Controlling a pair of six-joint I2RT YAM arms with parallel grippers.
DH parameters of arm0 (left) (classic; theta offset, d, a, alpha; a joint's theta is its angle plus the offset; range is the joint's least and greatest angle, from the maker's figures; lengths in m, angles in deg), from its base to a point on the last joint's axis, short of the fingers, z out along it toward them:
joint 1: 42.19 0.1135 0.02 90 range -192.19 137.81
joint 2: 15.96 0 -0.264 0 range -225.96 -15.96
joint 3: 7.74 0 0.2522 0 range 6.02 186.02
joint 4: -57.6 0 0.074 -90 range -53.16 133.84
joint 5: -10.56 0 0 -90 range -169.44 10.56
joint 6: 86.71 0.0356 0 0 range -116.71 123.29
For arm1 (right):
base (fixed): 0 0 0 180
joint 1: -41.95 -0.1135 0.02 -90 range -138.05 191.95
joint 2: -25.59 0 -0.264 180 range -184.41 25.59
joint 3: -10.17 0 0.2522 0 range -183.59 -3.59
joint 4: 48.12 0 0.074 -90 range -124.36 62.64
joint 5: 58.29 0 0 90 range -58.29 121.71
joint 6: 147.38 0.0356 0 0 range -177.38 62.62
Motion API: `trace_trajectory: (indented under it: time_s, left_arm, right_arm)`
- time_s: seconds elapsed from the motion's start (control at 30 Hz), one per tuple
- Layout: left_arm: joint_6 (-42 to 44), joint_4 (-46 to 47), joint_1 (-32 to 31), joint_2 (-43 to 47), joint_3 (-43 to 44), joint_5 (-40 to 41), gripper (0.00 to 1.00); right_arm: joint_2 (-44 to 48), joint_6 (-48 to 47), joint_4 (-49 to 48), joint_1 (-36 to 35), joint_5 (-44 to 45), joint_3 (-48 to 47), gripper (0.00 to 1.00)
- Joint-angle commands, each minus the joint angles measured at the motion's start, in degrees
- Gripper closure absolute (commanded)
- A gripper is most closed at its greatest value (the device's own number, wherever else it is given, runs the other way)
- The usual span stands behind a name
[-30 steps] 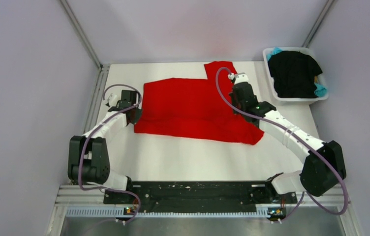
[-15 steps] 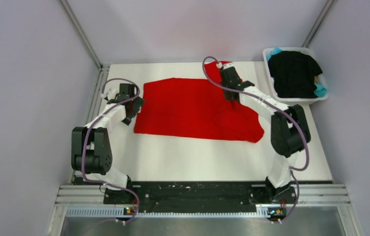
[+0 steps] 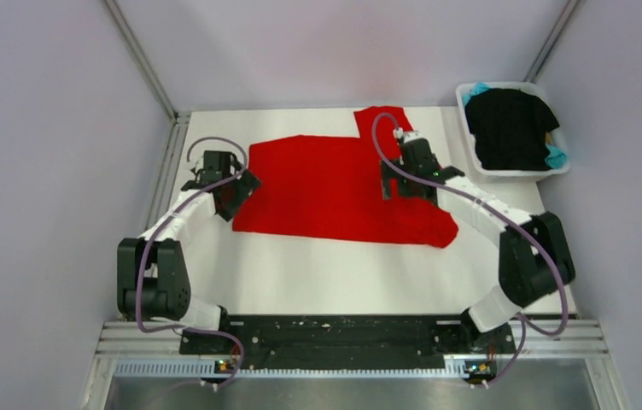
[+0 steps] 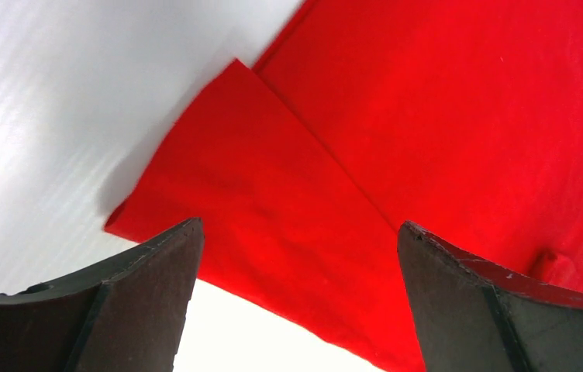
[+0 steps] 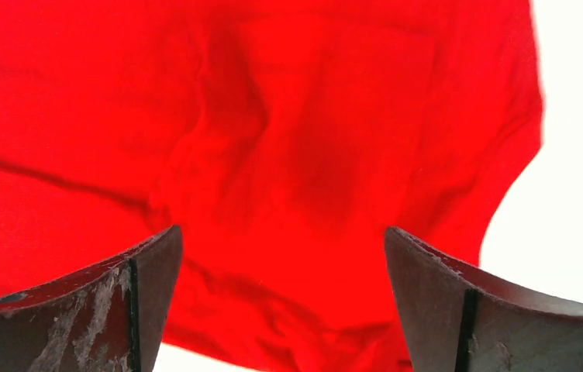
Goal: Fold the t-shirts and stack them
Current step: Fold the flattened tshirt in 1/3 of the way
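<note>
T-shirt (image 3: 335,188): soft red cloth, wrinkled

- Your left gripper (image 4: 296,232) has its jaws spread wide, with nothing pinched between them.
- Your left arm (image 3: 183,213) reaches forward, elbow folded low.
- Your right gripper (image 5: 281,236) gapes just as wide, facing down.
- Your right arm (image 3: 488,209) bends inward from its elbow.

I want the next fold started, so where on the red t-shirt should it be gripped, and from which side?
Probably the sleeve of the red t-shirt: it alone juts past the flat body, at the back. Pinch its free far hem from above with the right end effector, open and nearest; cloth lying flat leaves only edges to catch.
</note>
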Motion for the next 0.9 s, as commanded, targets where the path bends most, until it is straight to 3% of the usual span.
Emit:
trace_trajectory:
  time_s: [0.0, 0.27, 0.6, 0.77, 0.87]
  left_arm:
    - [2.63, 6.25, -1.15, -2.19, 0.11, -8.19, 0.01]
    - [4.58, 6.28, -1.95, -12.26, 3.01, -12.71, 0.01]
    - [5.98, 3.93, -1.9, -13.48, -2.85, -11.31, 0.01]
    - [2.69, 4.12, -2.11, -6.19, -10.41, -12.91, 0.01]
    - [1.85, 1.03, -2.34, 0.69, -15.45, -9.12, 0.01]
  right_arm:
    - [9.2, 6.12, -11.66, 0.27, -10.1, 11.48, 0.01]
    - [5.91, 11.72, -11.88, 0.43, -8.9, 17.38, 0.01]
    - [8.6, 15.16, -10.87, 5.83, -12.62, 25.36, 0.03]
    - [15.2, 16.63, -10.49, 5.85, -18.05, 31.95, 0.04]
    - [21.01, 17.55, -8.82, 5.84, -21.26, 35.24, 0.05]
